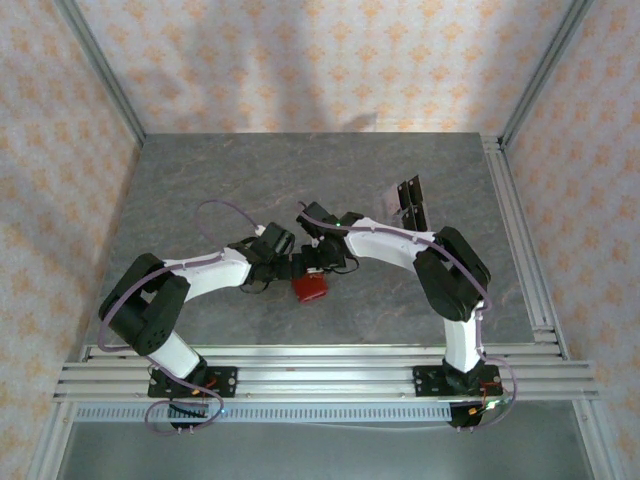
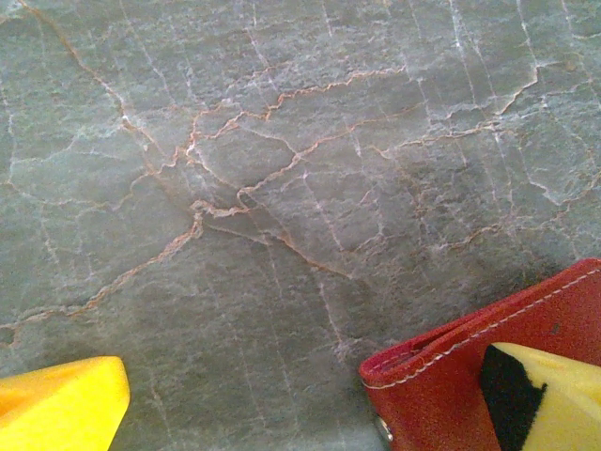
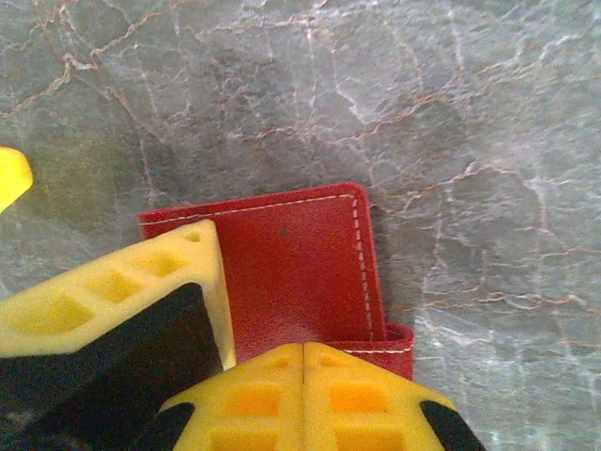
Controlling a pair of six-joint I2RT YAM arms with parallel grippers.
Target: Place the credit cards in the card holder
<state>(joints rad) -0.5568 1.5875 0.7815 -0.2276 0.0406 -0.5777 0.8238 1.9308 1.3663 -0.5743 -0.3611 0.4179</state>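
Card holder (image 3: 300, 272): red grained leather, white stitching along the edges, rounded corner. It lies folded & flat on the table (image 1: 200, 180), approx. mid-table and a bit toward the near edge. A small red lip sticks out at one side, right by the right gripper (image 3: 303, 362). That gripper's yellow fingers are pressed together w/ no gap at the holder's edge, poss. pinching the lip; can't tell from this angle. Left gripper (image 2: 305, 376) has its fingers spread wide: one finger (image 2: 549, 399) lies over the holder's corner, the other sits off it above bare table.

Credit cards (image 1: 408, 200): small cluster, pale grey w/ black parts, toward the far right corner, well apart from the holder. Too small to count.

Both arms crowd the holder from left & right. Open surface runs from the holder to the far edge and the left edge.

Table top is grey-green stone look w/ pale & reddish veins. Metal rails (image 1: 320, 375) run along the near edge, more along the right edge. Walls (image 1: 300, 70) carry pink-orange patterned paper on 3 sides.
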